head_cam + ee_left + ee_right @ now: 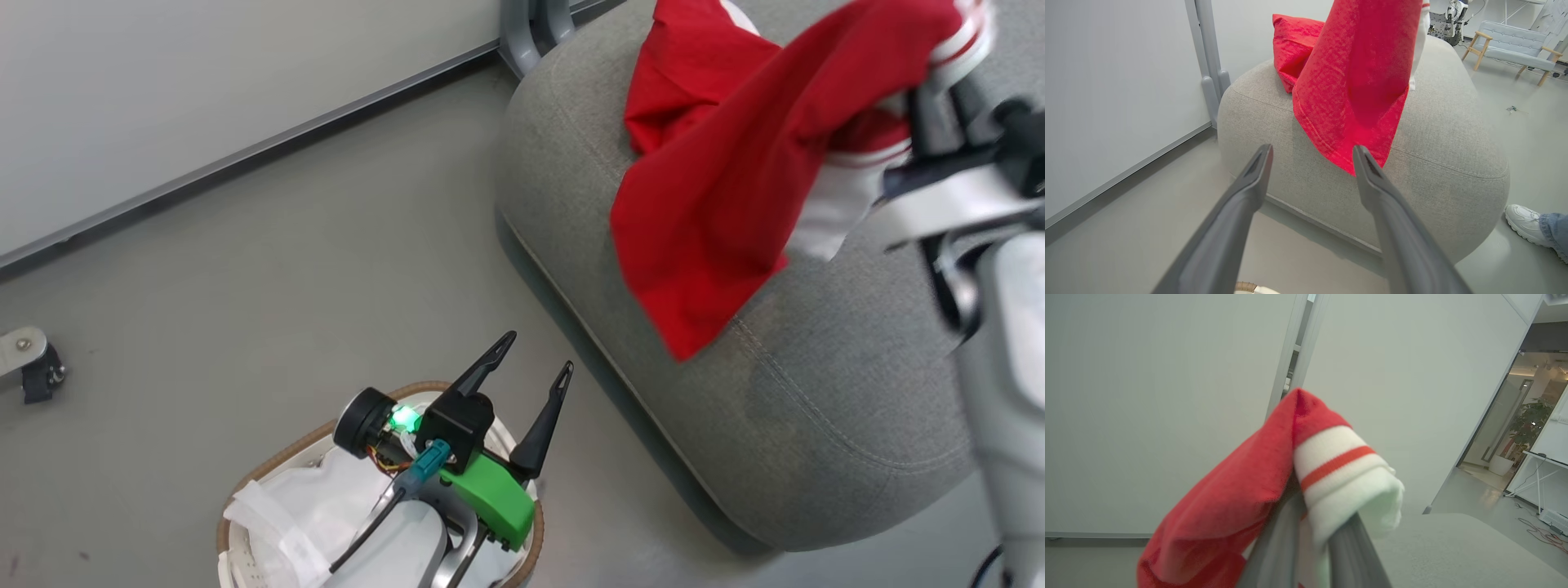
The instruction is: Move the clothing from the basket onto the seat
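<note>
Soft red garment (718,180), white ribbed trim, clenched in right tool (1310,510), hung over rounded grey fabric seat (816,392). Left tool (537,353) released above woven-rimmed basket (277,465).

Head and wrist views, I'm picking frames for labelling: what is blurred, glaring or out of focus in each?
Right wrist view: clothing and right pincer fingers close up, out of focus; doorway bright. Left wrist view: left pincer fingers loom soft, clothing weave sharp. Head view: right forearm smeared, green light flares.
</note>
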Robot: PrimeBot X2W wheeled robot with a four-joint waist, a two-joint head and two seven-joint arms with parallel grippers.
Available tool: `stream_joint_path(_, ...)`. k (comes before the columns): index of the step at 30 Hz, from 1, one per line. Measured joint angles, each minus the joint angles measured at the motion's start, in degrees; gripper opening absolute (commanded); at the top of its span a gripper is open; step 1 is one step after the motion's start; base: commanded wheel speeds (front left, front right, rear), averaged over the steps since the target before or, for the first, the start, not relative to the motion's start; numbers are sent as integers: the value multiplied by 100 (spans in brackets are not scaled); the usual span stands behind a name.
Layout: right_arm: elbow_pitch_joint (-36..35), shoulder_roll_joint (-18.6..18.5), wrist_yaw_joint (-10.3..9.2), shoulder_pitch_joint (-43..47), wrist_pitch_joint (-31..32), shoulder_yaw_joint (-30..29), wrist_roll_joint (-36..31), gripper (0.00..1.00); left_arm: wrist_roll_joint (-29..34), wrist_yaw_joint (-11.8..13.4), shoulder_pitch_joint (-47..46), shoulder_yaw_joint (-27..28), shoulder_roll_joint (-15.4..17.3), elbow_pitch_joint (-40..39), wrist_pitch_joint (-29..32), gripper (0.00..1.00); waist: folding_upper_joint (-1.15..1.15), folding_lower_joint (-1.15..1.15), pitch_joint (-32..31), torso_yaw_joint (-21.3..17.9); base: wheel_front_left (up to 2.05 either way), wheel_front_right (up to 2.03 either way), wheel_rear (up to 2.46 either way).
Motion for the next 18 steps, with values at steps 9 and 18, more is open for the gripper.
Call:
stream_joint_path(9, 312, -1682, 0, -2271, 666, -341, 8, 0, 124, -25, -160, 7, 33, -54, 0, 100, 0, 0, 310, 356, 0, 0, 0)
stream_joint_path(18, 1351, -2526, 0, -3250, 1013, -505, -121, 0, 294, -36, -524, 38, 121, -156, 0, 100, 0, 0, 840, 723, 0, 0, 0)
